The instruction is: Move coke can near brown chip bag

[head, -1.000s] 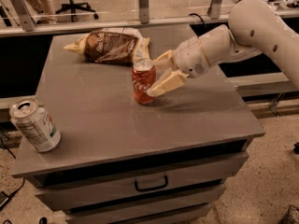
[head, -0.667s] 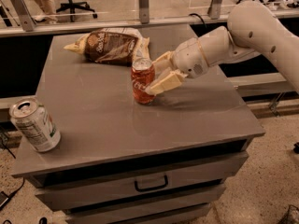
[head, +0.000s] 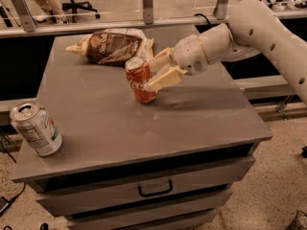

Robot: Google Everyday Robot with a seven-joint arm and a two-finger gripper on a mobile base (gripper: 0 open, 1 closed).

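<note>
Sideways, the opening gripper [head: 150, 75] touches the tilted coke can [head: 138, 83] at its middle.

1. coke can [head: 139, 80]: red, white script, silver top; slightly tilted, mid-table [head: 96, 128], just in front of the bag, touched by the fingers of the opening gripper [head: 149, 75].
2. brown chip bag [head: 112, 46]: dark, glossy, tan ends; lying at the rear edge.

White-green can [head: 36, 128] on grey drawer cabinet [head: 192, 123], front-left corner
</note>
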